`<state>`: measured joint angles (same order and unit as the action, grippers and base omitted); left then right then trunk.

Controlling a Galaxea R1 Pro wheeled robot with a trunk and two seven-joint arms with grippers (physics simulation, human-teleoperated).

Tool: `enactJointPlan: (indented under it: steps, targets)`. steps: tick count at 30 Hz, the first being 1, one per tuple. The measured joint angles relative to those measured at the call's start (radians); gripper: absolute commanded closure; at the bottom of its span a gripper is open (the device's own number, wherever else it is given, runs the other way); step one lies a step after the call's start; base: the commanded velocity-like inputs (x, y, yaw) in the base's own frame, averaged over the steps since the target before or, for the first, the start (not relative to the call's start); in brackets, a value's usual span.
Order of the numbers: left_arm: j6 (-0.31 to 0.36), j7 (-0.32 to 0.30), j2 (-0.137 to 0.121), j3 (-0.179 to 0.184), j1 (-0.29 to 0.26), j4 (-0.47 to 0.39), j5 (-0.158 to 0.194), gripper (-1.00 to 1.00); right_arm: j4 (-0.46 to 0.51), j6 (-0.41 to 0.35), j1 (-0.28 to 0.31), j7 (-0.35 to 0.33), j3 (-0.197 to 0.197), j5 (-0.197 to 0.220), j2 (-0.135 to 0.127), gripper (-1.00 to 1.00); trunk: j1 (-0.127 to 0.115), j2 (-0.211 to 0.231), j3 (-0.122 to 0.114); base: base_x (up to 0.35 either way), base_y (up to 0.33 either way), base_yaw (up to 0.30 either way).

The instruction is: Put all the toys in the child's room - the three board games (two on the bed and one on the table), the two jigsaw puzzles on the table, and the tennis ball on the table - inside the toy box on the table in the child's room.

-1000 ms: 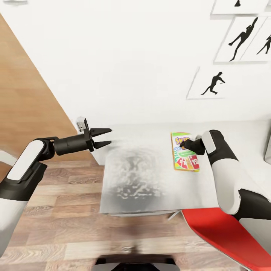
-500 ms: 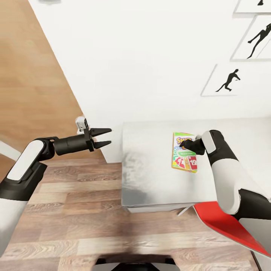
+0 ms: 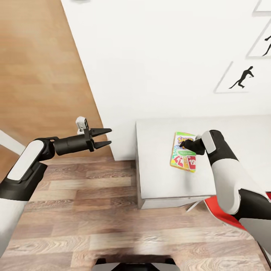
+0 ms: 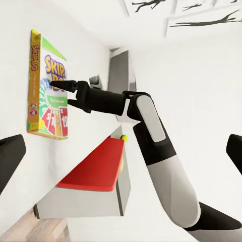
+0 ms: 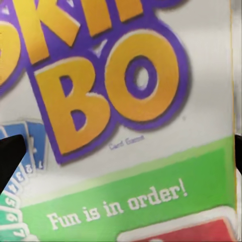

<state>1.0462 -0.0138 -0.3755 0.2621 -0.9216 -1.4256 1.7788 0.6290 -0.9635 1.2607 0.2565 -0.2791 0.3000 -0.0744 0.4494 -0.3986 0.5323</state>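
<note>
The "SKIP BO" board game (image 3: 183, 155) lies face up near the left end of the pale grey table (image 3: 158, 184). My right gripper (image 3: 183, 143) points down at its upper half, open. In the right wrist view the printed face (image 5: 126, 116) spans the space between the fingertips (image 5: 11, 156); whether they touch it I cannot tell. My left gripper (image 3: 108, 137) is open and empty, over the floor left of the table. The left wrist view shows the game box (image 4: 48, 96), the right gripper (image 4: 61, 94) and a yellow-green ball (image 4: 123, 136) by the red chair. Toy box, jigsaw puzzles and bed are out of view.
A red chair (image 3: 226, 216) stands at the table's front right, under my right arm. A white wall with framed silhouette pictures (image 3: 241, 77) runs behind the table. A wooden panel (image 3: 41, 75) and wood floor (image 3: 94, 210) lie to the left.
The camera has moved: table and wall pictures slid right in view. The game box stayed under my right gripper, so it lies nearer the table's left end and slightly turned. Both arms keep their pose.
</note>
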Motion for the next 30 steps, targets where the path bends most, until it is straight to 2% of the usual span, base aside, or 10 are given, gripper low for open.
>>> enactJointPlan:
  steps: [18,30]
  targets:
    - [0.000,-0.001,0.002,0.004,0.000,-0.003,0.000,-1.00,0.000,0.000,0.000,-0.001,0.001,-0.002,0.000,-1.00,0.000,0.000,0.000,-0.006,0.166,0.000]
    - [0.000,-0.001,0.002,0.000,0.000,-0.003,0.001,-1.00,-0.003,-0.003,0.000,-0.007,0.000,0.004,0.000,-1.00,0.000,0.000,0.000,0.000,0.024,0.000]
